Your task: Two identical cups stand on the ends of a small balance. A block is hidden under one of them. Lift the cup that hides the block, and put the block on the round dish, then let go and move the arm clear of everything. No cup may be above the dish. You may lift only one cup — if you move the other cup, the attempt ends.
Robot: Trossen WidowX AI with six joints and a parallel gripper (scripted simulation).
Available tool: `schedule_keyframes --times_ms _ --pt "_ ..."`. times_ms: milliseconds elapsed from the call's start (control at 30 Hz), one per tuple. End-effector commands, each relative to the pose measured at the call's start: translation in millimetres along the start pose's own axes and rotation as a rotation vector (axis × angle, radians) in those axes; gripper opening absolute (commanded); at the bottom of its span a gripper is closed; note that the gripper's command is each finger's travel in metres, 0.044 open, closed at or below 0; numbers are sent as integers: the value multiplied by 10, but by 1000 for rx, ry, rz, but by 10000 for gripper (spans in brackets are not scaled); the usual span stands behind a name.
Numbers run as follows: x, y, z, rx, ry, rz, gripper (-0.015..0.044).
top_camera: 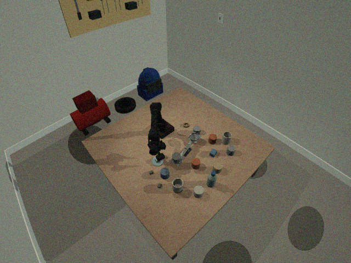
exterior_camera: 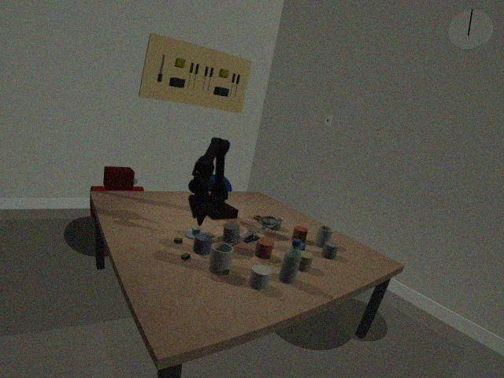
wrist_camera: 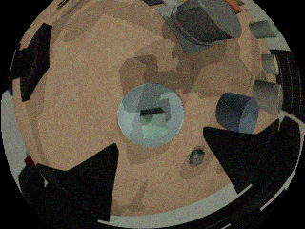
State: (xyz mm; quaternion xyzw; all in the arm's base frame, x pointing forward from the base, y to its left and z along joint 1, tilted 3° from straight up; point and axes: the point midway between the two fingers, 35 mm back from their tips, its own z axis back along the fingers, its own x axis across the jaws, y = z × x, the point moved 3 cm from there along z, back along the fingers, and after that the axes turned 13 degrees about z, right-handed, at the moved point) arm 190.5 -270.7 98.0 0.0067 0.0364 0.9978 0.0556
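Observation:
The pale green block (exterior_camera: 195, 230) (wrist_camera: 154, 130) lies on the round pale blue dish (top_camera: 154, 163) (exterior_camera: 188, 234) (wrist_camera: 128, 116). My gripper (top_camera: 160, 156) (exterior_camera: 199, 222) (wrist_camera: 161, 140) is open and empty, low above the dish, its fingers wide apart on either side of the block. In the top view the arm hides the block. One grey cup (top_camera: 176, 156) (exterior_camera: 231, 231) (wrist_camera: 202, 23) stands upside down on the near end of the balance (top_camera: 185, 152). The far end, a ring-like holder (top_camera: 193, 137), is bare. Another grey cup (top_camera: 196, 129) stands just behind it. No cup is above the dish.
A blue cylinder (top_camera: 164, 173) (exterior_camera: 201, 244) (wrist_camera: 231, 112) stands near the dish, with two small dark pieces, one (top_camera: 151, 172) (exterior_camera: 177, 240) and another (top_camera: 159, 185) (exterior_camera: 185, 257). A tall grey cup (top_camera: 177, 186), orange cylinders (top_camera: 196, 163) and a bottle (top_camera: 211, 180) stand farther off.

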Motion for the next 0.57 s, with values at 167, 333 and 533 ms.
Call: schedule_keyframes --times_ms 167,333,533 --pt "24 -24 520 3 3 0 440" --pt "26 -26 546 3 4 0 440" --pt "26 -26 546 3 4 0 440"
